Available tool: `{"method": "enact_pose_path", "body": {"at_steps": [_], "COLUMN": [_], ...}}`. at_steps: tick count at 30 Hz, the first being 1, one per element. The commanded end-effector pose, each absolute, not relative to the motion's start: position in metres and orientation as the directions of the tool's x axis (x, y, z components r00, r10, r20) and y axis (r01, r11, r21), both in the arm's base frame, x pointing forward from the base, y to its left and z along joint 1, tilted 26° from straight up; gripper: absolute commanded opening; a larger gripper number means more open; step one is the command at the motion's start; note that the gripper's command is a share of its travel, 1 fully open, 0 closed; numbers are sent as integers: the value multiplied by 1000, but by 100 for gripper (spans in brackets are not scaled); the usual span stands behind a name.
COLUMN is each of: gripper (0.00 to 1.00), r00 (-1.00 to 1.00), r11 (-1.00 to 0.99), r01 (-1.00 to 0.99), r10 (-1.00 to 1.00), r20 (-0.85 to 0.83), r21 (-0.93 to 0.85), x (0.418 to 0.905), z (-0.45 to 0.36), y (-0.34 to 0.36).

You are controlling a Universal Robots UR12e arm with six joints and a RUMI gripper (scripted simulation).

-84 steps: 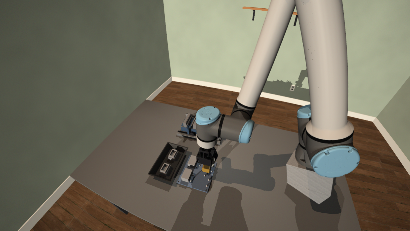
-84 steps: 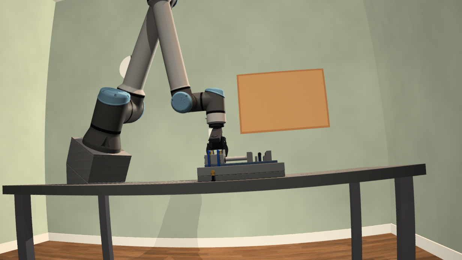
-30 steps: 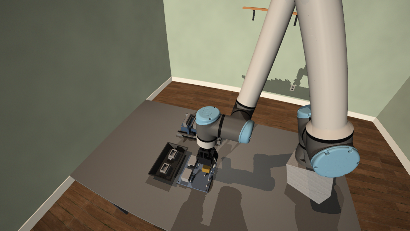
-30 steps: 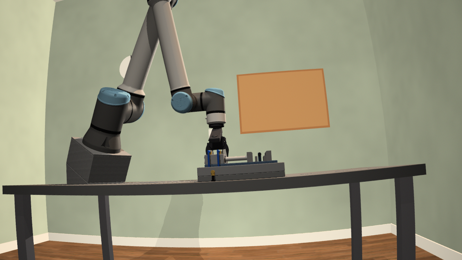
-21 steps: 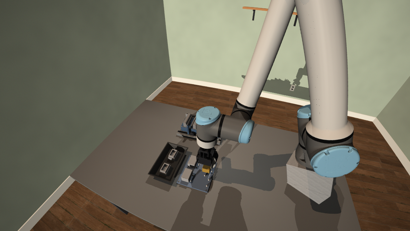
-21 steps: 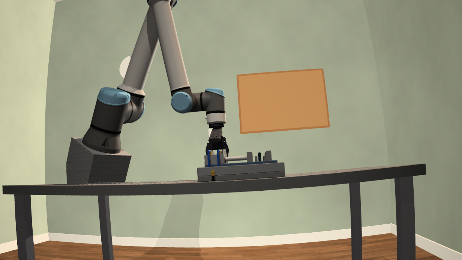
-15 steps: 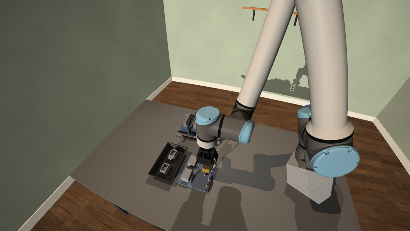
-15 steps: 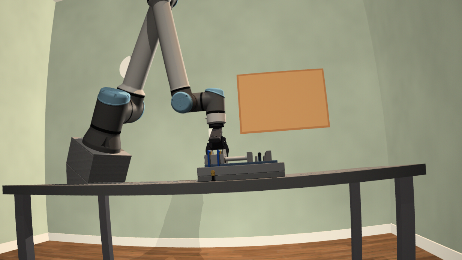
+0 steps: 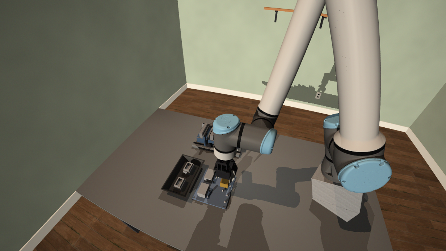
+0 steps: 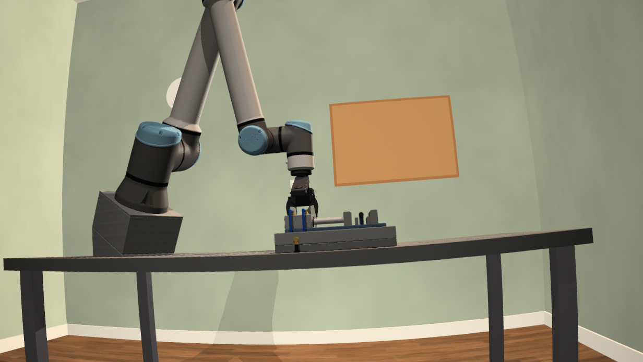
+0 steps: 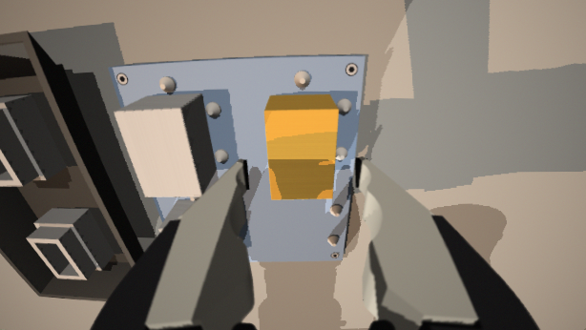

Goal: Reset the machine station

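A yellow brass blank [image 11: 301, 145] lies flat on the blue-gray infeed plate [image 11: 248, 157], between the pins. A gray aluminum blank [image 11: 157, 143] lies on the plate to its left. My gripper [image 11: 301, 160] hangs above the plate with its fingers open, one on each side of the brass blank's near end and clear of it. In the top view the gripper [image 9: 224, 174] stands over the brass blank [image 9: 223, 183]. Two finished parts [image 9: 188, 167] [image 9: 179, 183] with pockets up lie in the black outfeed tray [image 9: 182, 176]. The vise [image 9: 206, 135] is behind the arm's wrist, mostly hidden.
Short pins [image 11: 214, 110] stand around both blanks on the plate. The outfeed tray's wall [image 11: 81, 157] runs close along the plate's left edge. The vise's base [image 10: 335, 238] with blue hoses [image 10: 297, 220] shows in the exterior view. The arm's base block [image 9: 338, 196] stands at the right.
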State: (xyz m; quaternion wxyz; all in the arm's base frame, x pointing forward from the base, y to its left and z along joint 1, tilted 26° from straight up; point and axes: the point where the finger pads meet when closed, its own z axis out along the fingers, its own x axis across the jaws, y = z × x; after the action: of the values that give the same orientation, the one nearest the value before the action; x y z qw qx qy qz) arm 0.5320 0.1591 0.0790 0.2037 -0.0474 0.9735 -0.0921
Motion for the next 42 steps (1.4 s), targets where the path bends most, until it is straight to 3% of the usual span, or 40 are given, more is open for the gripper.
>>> {"method": "enact_pose_path", "body": {"at_steps": [1,19,38,39,42], "gripper": [40,40,40,0,0], "r00": [-912,-912,-912,-912,-912], "r11": [979,979,979,979,979], "r01": [-55,-55,-55,-55,-55], "r10": [-130,-130,-130,-130,-130], "r20": [-389,-389,-389,-389,-389], "r21": [-198,-198,-198,-198,-198], "x": [526,490,475,475,475], "z": [94,173,205,205,205], "y": [162,176,182,182,182]}}
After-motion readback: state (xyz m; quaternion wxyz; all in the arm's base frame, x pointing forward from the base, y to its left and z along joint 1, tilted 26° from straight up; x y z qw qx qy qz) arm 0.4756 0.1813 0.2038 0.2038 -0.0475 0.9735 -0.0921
